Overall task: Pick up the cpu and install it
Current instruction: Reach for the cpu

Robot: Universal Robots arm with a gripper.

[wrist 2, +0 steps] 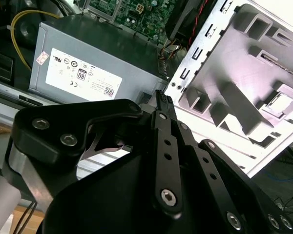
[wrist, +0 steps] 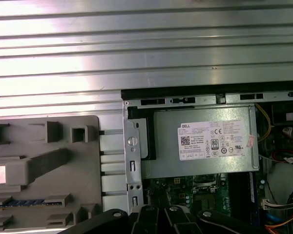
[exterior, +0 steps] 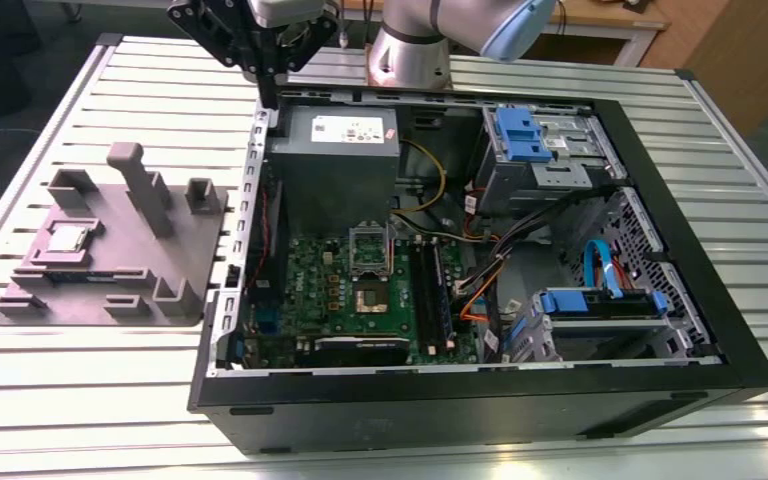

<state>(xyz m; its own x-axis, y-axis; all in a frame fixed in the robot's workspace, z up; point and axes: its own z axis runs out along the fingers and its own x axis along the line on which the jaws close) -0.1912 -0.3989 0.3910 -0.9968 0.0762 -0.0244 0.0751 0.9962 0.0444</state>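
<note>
1. Grey moulded plastic makes up the parts holder (exterior: 171,262), which lies flat on the slatted metal table (exterior: 77,400) at the exterior view's left, just beside the open computer case (exterior: 491,405).
2. The cpu (exterior: 67,238) sits in a square recess of that holder, silver top facing up, toward the holder's left side as the exterior view has it. It shows as a bright square in the first wrist view (wrist: 0,173) and as a pale patch in the second wrist view (wrist 2: 282,100).
3. Just on the near side of the cpu, a narrow memory strip (exterior: 75,275) lies in its own slot on the same holder.
4. The gripper (exterior: 273,92) hangs over the far left corner of the case, above the edge of the case wall and close to the grey power supply (exterior: 335,150) with its white label. It is well apart from the cpu and touches nothing.
5. In the second wrist view the gripper (wrist 2: 162,96) has its black fingers drawn together to a single tip, with nothing between them.
6. Inside the case the green motherboard (exterior: 344,310) lies on the near side of the power supply, and the socket (exterior: 368,292) at its middle stands uncovered, its metal frame (exterior: 368,243) lifted on the far side.
7. Blue drive brackets (exterior: 523,135) sit at the case's far right, with a yellow cable (exterior: 424,175) running between them and the power supply.
</note>
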